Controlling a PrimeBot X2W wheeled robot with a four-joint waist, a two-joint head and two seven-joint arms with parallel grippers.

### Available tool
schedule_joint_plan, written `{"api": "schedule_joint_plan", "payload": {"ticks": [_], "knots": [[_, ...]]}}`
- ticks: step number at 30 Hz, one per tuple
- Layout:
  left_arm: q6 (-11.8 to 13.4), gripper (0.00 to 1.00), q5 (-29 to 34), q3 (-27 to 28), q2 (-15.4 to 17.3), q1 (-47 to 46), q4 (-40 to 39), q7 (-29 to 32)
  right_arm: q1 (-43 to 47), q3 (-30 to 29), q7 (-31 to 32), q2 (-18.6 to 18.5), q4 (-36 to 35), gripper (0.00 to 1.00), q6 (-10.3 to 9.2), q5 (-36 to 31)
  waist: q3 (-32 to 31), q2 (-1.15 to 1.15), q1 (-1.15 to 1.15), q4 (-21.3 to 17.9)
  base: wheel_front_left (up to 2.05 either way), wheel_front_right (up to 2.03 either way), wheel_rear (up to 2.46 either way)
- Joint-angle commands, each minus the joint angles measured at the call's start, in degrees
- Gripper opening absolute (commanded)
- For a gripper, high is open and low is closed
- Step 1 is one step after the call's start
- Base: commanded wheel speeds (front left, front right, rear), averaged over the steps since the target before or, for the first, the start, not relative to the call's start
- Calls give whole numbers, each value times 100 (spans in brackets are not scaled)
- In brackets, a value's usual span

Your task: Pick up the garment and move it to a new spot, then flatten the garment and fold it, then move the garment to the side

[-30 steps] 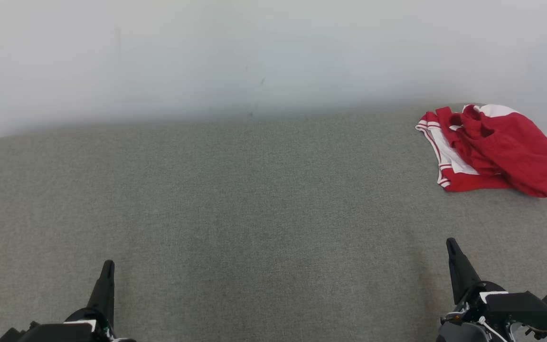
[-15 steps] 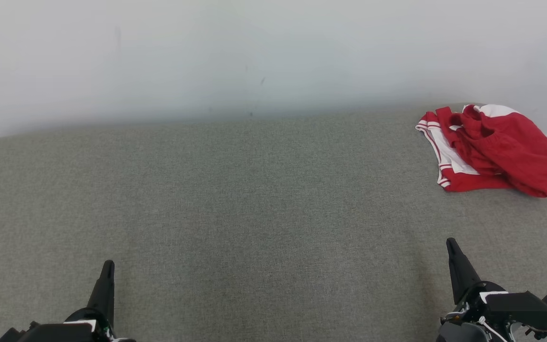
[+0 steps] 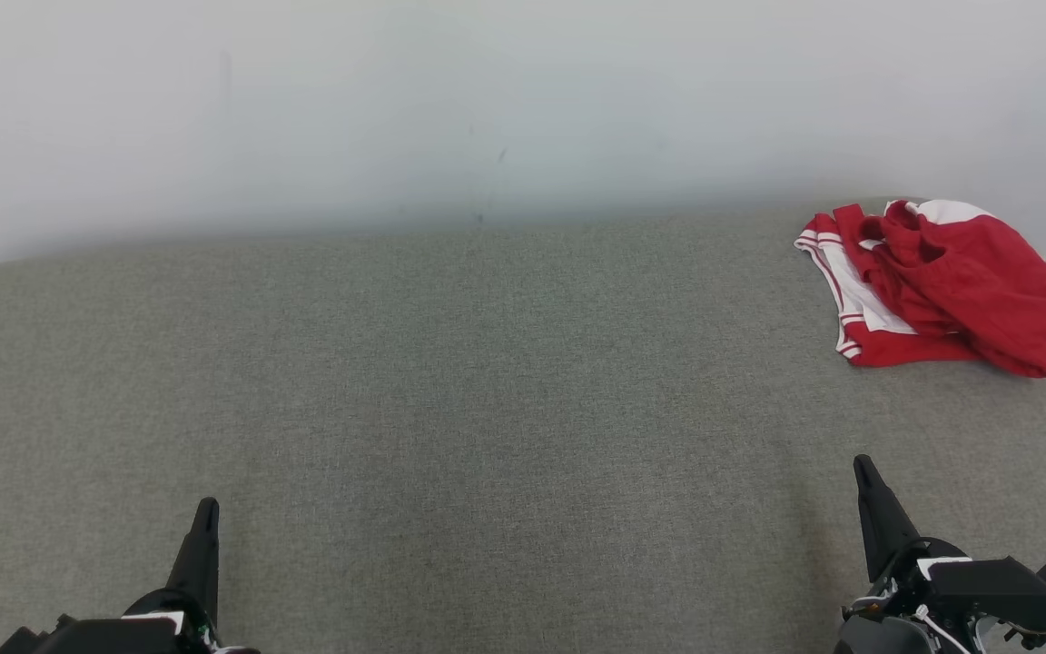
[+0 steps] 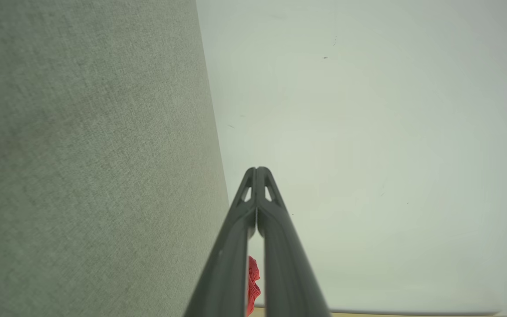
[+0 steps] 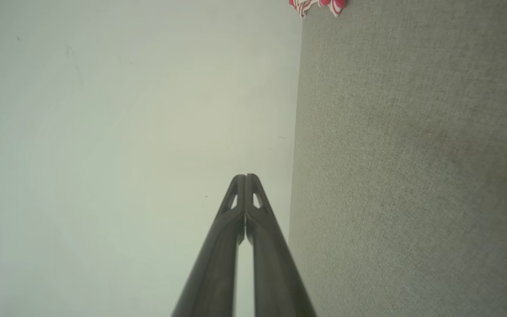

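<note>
Red garment (image 3: 941, 286) crumpled at far right corner of desk (image 3: 487, 409), well apart from right pincer (image 3: 863, 468), beyond and slightly right of it; farther still from left pincer (image 3: 206, 510). Both pincers closed, empty, dark tapered fingers pressed together. Garment soft, bunched, white striped trim. Desk cover grey woven fabric, rounded corners.

The grey fabric surface (image 3: 487, 381) lies open across its width; a crumpled red-and-white garment (image 3: 941, 282) sits far right, by the wall (image 3: 487, 109).
</note>
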Motion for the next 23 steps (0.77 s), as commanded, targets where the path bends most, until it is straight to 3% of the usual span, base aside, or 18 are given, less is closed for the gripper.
{"api": "schedule_joint_plan", "payload": {"ticks": [1,23], "knots": [[-7,0,-28,19,20,-55,7,0,-45,-7,21,15,-5,0,-12,-12,0,0,0,0,0,0,0],[-7,0,-29,19,20,-55,7,0,-45,-7,20,16,-5,0,-12,-13,0,0,0,0,0,0,0]]}}
